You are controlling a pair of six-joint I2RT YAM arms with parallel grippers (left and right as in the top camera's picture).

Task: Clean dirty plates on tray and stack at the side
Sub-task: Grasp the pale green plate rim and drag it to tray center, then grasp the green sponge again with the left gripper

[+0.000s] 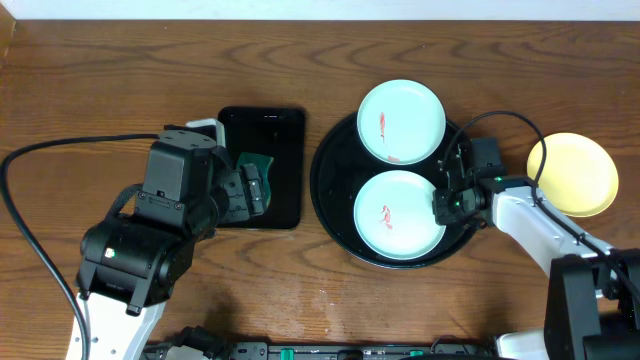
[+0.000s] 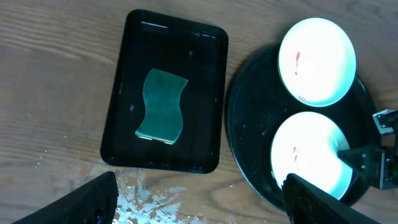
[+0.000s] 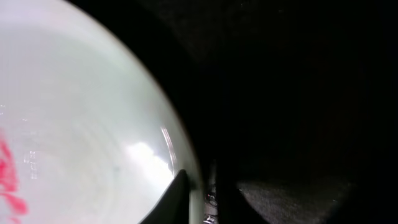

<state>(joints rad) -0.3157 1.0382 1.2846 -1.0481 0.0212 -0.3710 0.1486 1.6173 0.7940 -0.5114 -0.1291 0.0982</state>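
The round black tray [image 1: 325,190] holds two bluish-white plates, each with a red smear: a far plate [image 1: 401,121] and a near plate [image 1: 400,212]. A pale yellow plate [image 1: 575,173] lies on the wood to the tray's right. My right gripper [image 1: 445,205] is at the near plate's right rim. In the right wrist view its fingers [image 3: 211,199] pinch that rim, one finger inside the near plate [image 3: 81,112]. My left gripper [image 1: 255,185] is open and empty above the table [image 2: 199,205], left of the round tray [image 2: 249,124].
A smaller rectangular black tray [image 1: 285,130] left of the round tray holds a green sponge [image 2: 161,106]. White scuffs mark the wood [image 2: 155,193] in front of it. A black cable runs over the table at the left [image 1: 60,150].
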